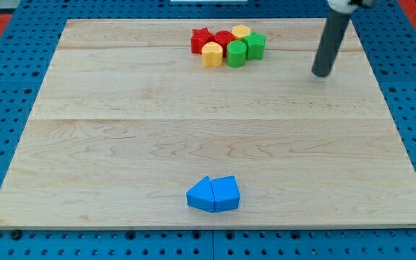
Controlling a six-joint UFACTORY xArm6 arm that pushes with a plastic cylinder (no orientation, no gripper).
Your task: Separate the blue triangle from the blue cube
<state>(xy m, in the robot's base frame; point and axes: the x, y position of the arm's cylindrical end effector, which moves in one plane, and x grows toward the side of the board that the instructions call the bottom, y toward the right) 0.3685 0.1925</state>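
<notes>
Two blue blocks lie touching near the view's bottom centre of the wooden board (121, 144). The left one (201, 194) looks like the blue triangle and the right one (226, 193) like the blue cube, though their shapes are hard to make out. My tip (322, 74) is at the view's upper right, far from both blue blocks and to the right of the cluster at the top.
A tight cluster sits at the view's top centre: a red star (201, 40), a red block (223, 40), two yellow blocks (241, 32) (212, 54), a green cylinder (236, 53) and a green block (256, 45). Blue pegboard (6, 87) surrounds the board.
</notes>
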